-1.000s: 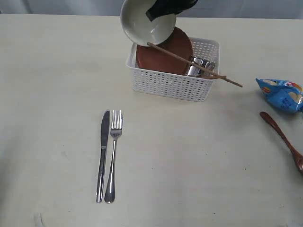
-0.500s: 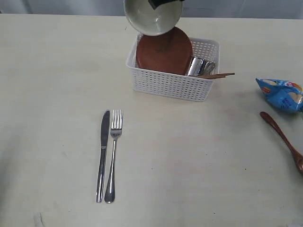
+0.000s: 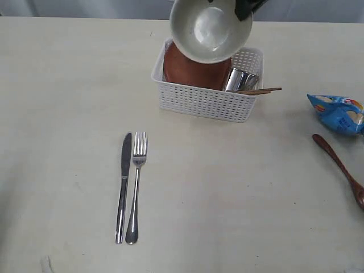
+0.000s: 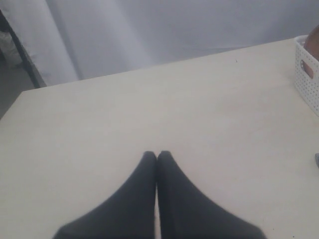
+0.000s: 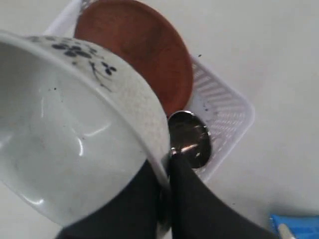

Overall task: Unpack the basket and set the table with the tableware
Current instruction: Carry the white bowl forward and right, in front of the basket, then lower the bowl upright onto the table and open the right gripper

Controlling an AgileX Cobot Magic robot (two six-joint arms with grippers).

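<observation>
My right gripper [image 5: 168, 164] is shut on the rim of the pale bowl [image 3: 209, 29], which hangs tilted above the white basket [image 3: 202, 102]. The bowl [image 5: 75, 134] has one finger inside and one outside its wall. In the basket stand the brown plate [image 3: 190, 71], the steel cup [image 3: 239, 79] and the chopsticks [image 3: 263, 91], whose ends poke over the right rim. A knife [image 3: 123, 185] and fork [image 3: 136, 185] lie side by side on the table [image 3: 227, 193]. The wooden spoon [image 3: 340, 168] lies at the right edge. My left gripper [image 4: 157, 155] is shut and empty over bare table.
A blue snack bag [image 3: 338, 114] lies at the right, just above the spoon. The basket's end [image 4: 308, 74] shows at the edge of the left wrist view. A grey curtain [image 4: 174, 25] hangs behind the table's far edge.
The bowl has moved right and slightly up over the basket. The chopsticks, resting against the bowl a second ago, dropped back into the basket.
</observation>
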